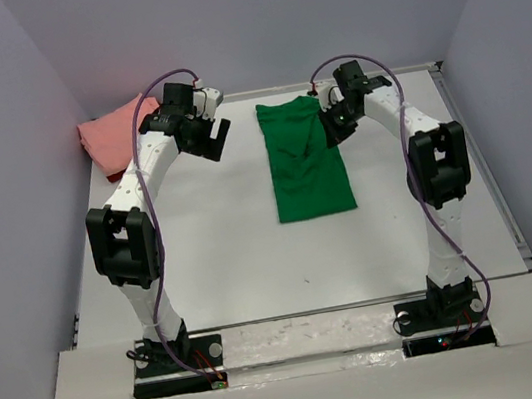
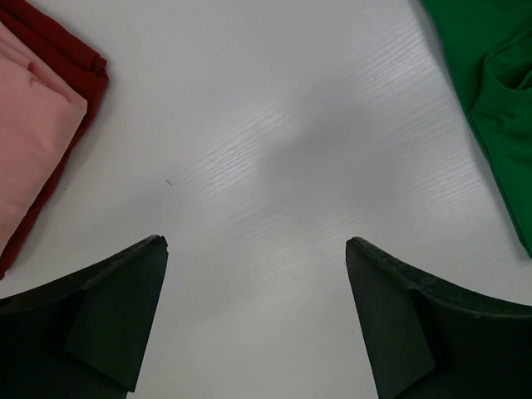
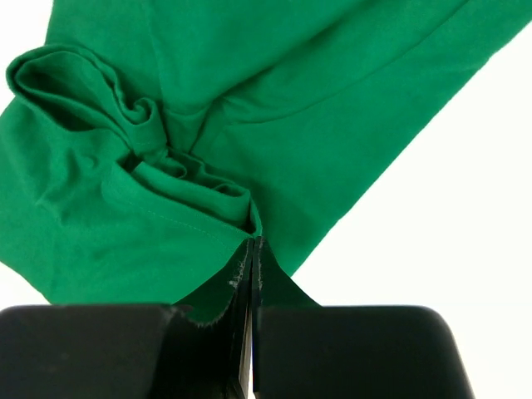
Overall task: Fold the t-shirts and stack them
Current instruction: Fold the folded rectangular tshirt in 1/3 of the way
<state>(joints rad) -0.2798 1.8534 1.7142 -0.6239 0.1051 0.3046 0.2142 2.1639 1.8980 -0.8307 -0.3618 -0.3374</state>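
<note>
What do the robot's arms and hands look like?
The left arm and right arm are white tubes with chunky black joint blocks. Each stands on a black base. A thin purple cable loops along each arm. The left hand and right hand are black, each with two flat, wedge-shaped fingers.

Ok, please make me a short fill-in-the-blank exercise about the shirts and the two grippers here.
1. The right gripper is ____ on the green t-shirt.
2. The left gripper hangs ____ above the table.
3. The salmon pink t-shirt rests on the dark red t-shirt, to the ____ of the green one.
Missing words: shut; open; left.
</note>
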